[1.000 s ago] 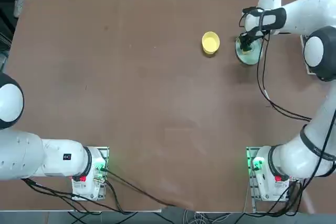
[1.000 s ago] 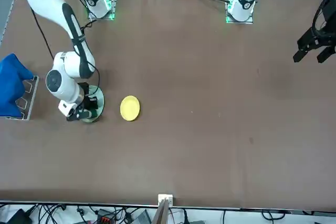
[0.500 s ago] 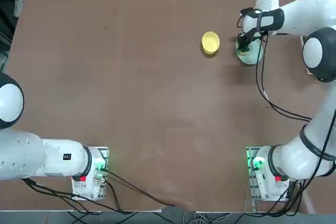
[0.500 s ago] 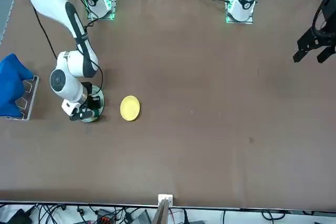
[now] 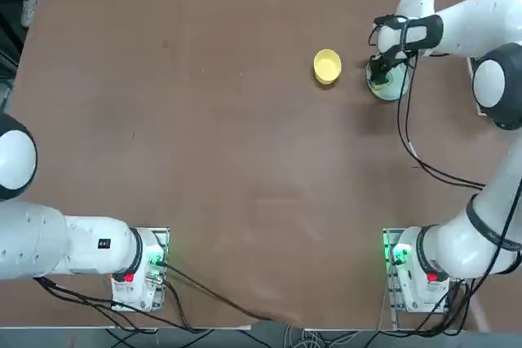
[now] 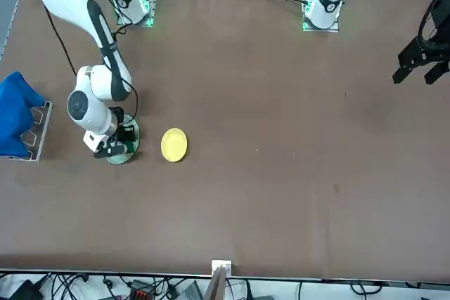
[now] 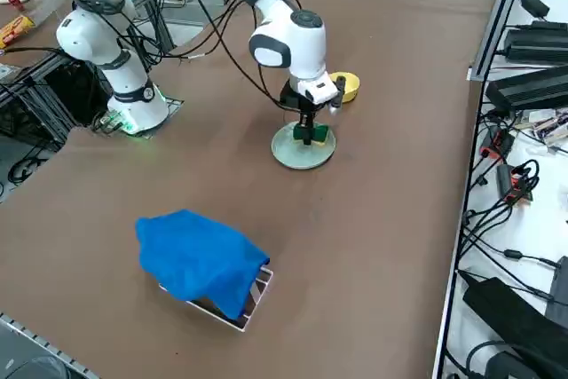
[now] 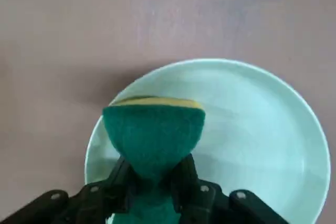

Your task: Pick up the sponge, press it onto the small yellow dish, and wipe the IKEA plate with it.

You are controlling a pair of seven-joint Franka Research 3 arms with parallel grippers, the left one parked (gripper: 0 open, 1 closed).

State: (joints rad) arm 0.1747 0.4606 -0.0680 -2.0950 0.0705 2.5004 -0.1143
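- Sponge: dark green top, yellow layer beneath, pinched narrow at the middle by the right gripper, whose fingers are clamped on it.
- It sits over the mint plate, near one edge.
- Nothing else lies in the plate.
- Yellow dish stands just beside the plate, holding nothing.

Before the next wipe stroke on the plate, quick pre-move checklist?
1. Sponge pinched in right gripper: ok.
2. Sponge over the mint plate, inside its rim: ok.
3. Sponge pressing on the plate surface: cannot tell.
4. Yellow dish apart from the plate, out of the stroke: ok.
5. Blue cloth well away from the plate: ok.
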